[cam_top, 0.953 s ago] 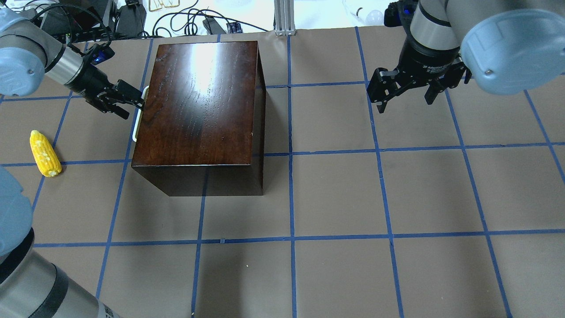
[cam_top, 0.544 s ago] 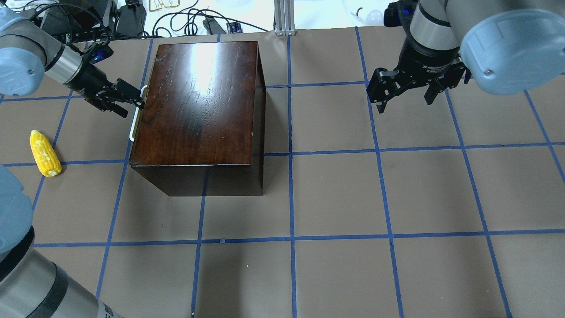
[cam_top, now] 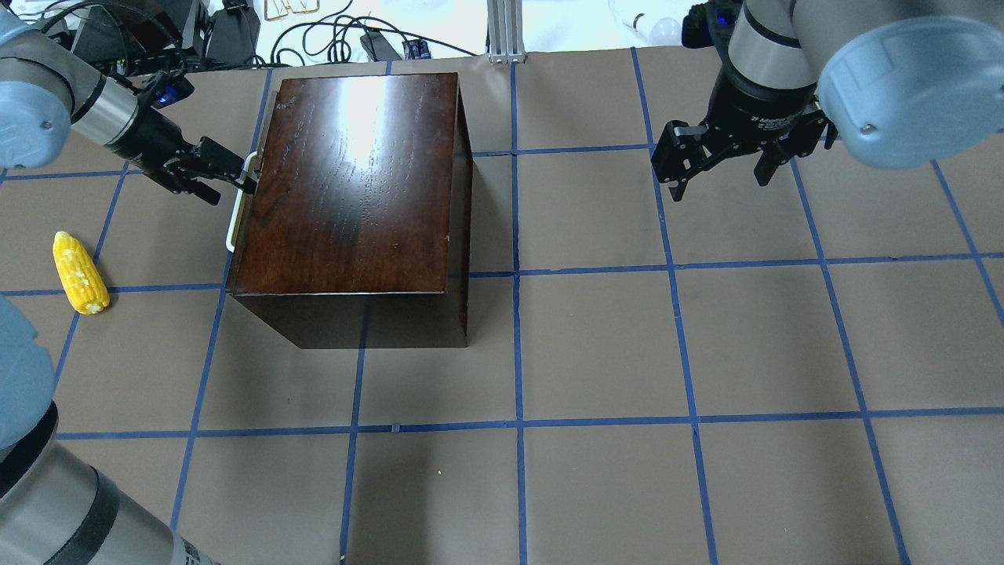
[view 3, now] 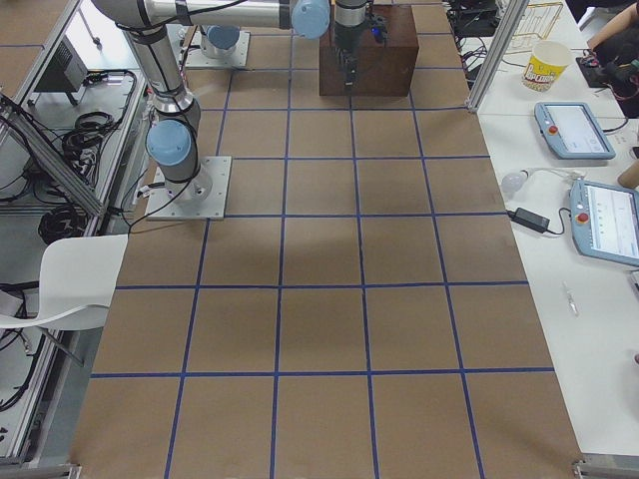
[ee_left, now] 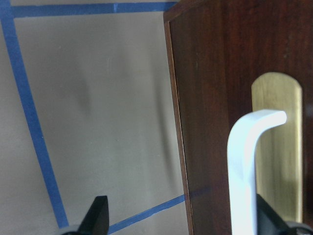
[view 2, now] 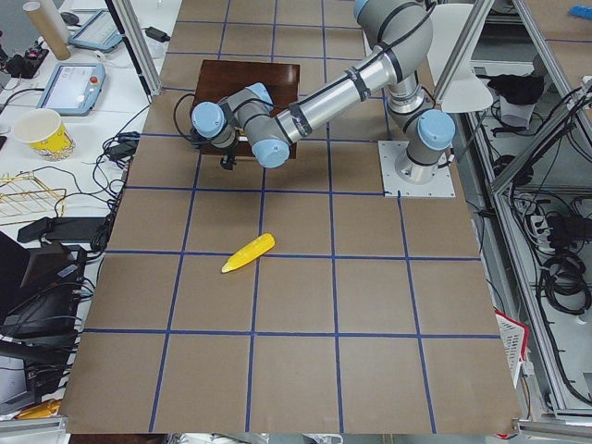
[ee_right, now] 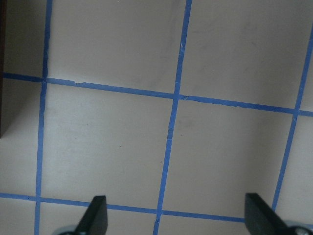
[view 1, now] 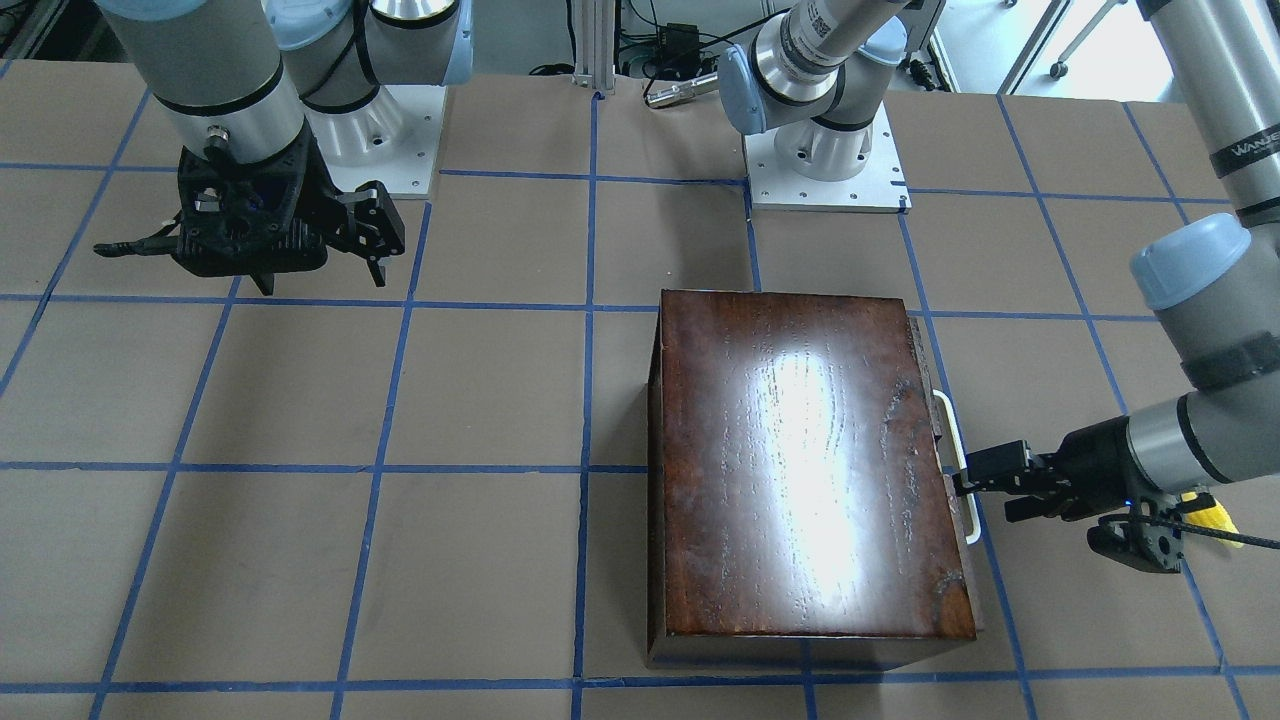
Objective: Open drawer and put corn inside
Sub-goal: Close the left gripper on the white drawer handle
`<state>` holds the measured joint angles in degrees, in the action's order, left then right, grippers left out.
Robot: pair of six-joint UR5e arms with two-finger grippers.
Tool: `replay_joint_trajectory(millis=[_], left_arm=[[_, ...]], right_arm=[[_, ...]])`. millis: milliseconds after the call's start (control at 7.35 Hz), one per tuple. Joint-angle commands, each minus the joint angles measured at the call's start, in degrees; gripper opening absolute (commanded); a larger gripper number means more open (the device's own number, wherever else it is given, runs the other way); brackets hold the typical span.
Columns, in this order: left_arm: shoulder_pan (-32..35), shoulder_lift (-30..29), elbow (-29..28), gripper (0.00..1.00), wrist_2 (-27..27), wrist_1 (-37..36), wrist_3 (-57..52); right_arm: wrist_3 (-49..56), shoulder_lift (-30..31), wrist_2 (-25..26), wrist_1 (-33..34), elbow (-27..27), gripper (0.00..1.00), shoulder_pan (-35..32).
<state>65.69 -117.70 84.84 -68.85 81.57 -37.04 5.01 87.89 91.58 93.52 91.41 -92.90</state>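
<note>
Brown taped surface (cam_top: 596, 345): the corn (cam_top: 80, 273) lies far left, well apart from the box (cam_top: 353, 180). Next the left claw (cam_top: 234, 184), spread, straddles the drawer (ee_left: 215, 98)'s white handle (cam_top: 232, 227); it may slip off, or the whole box may drag along. Upper right, the right claw (cam_top: 722, 184) hangs spread.

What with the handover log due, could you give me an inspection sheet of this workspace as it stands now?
Surface: table covered in brown paper with a blue tape grid.
Job's things: drawer of the dark box looks shut or barely out; corn lies on the table, apart from the box, on the robot's left.
Clutter: nothing seen.
Hands: left hand open, straddling the white handle; right hand open, empty, above bare table.
Cables: tangle beyond the far edge.
Surroundings: side bench with pendants and a paper cup; white chair.
</note>
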Motion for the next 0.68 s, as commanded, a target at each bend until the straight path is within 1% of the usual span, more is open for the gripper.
replay_joint_trajectory(millis=[0, 272, 408, 544], left_arm=[[-0.12, -0.07, -0.20, 1.00, -2.59, -0.62, -1.45], [-0.12, -0.25, -1.43, 1.00, -2.78, -0.63, -2.33], [-0.12, -0.25, -1.44, 1.00, -4.35, -0.63, -5.82], [-0.30, -0.16, -1.52, 1.00, -4.71, -0.63, -6.20]], right_arm=[[0.08, 0.09, 0.00, 0.00, 0.00, 1.00, 0.00], [0.00, 0.00, 0.00, 0.00, 0.00, 1.00, 0.00], [0.00, 0.00, 0.00, 0.00, 0.00, 1.00, 0.00], [0.00, 0.00, 0.00, 0.00, 0.00, 1.00, 0.00]])
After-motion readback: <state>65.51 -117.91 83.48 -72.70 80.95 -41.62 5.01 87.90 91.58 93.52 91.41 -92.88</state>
